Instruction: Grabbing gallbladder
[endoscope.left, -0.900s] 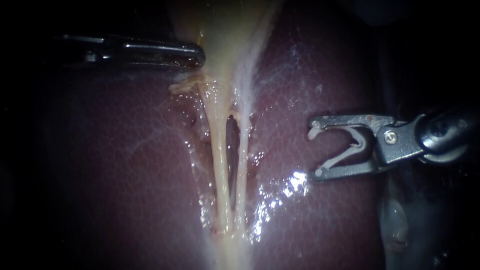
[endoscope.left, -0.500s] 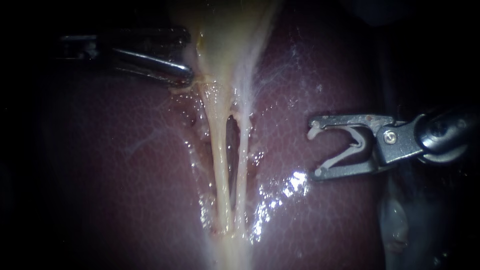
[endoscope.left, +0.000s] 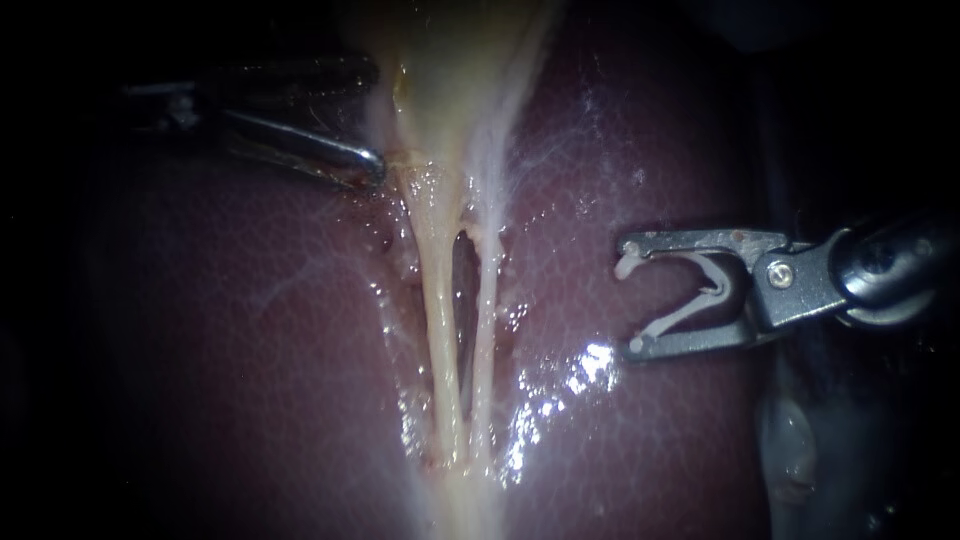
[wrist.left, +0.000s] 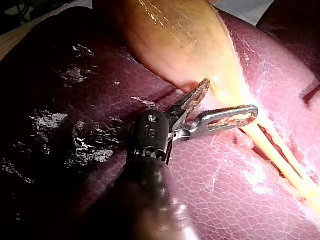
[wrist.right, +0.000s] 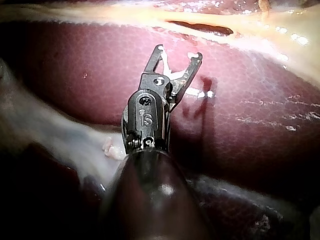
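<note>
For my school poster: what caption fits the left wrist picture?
Left tool, jaws open, at the narrow end of the yellow gallbladder on the dark red liver.

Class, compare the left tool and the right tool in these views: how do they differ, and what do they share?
The left tool has empty jaws; the right tool holds a white clip between its jaws. The left tool is at the narrow end of the gallbladder; the right tool is over the liver, apart from the gallbladder. Shared: both have spread jaws on slender shafts.
</note>
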